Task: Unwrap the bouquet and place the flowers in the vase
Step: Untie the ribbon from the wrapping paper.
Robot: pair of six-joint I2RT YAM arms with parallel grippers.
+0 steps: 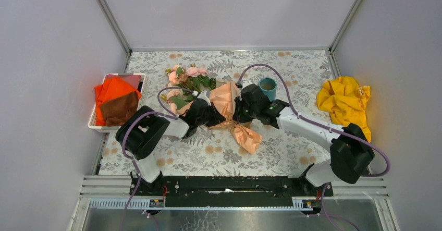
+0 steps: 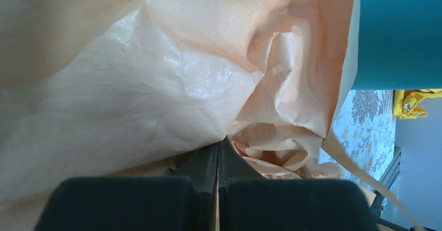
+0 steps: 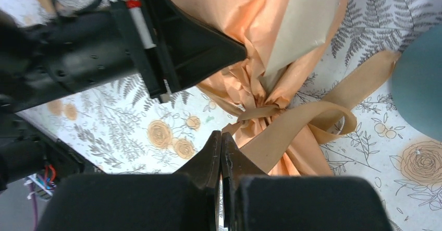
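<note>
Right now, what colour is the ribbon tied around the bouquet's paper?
The ribbon is tan; the right wrist view shows it best.

The wrapping paper (image 1: 225,99) is peach and the ribbon (image 3: 292,132) is tan. The vase (image 1: 267,92) is blue-green. The tablecloth (image 1: 292,153) has grey leaves and orange roses.

Stems of the flowers (image 1: 193,71) lie hidden within the wrap of the bouquet (image 1: 223,99), while the vase (image 2: 401,33) is cropped by the top and right edges of the left wrist view and blurred, partly cut off, in the right wrist view.
</note>
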